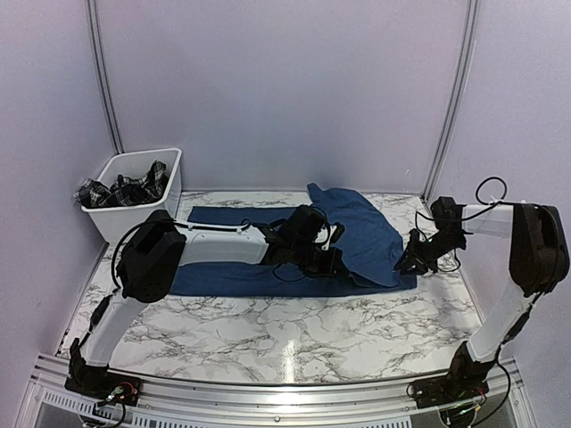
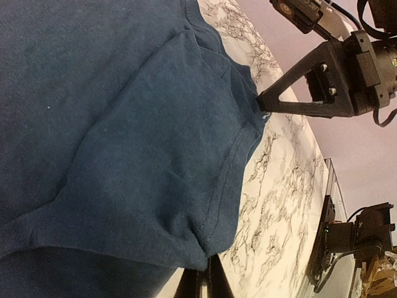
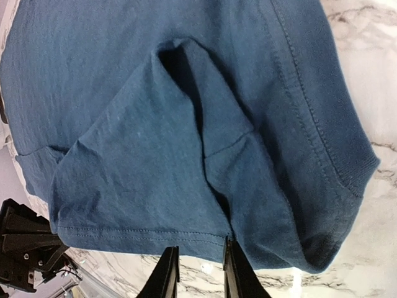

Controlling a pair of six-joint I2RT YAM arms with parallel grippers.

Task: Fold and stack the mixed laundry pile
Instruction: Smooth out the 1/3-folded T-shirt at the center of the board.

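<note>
The marble table (image 1: 268, 334) is carrying everything. The navy t-shirt (image 1: 366, 232) is lying flat across its middle, running from nine o'clock to three o'clock, and its three o'clock end is lying doubled over in a rumpled flap that is pointing toward one o'clock. At the table's ten o'clock corner the white bin (image 1: 134, 218) is sitting upright, close beside the shirt's nine o'clock end. The black-and-white plaid garment (image 1: 125, 189) is lying bunched inside it and spilling slightly over the rim.

The left arm is reaching in from seven o'clock across the shirt. The left gripper (image 2: 205, 276) is resting at the flap's six o'clock edge, and its fingers are pressing together on a stitched hem corner of the shirt. The right gripper (image 3: 198, 248) is sitting at the shirt's three o'clock edge. Its fingers are standing slightly apart, with marble showing between them, and the tips are meeting the hem without clamping it.
</note>
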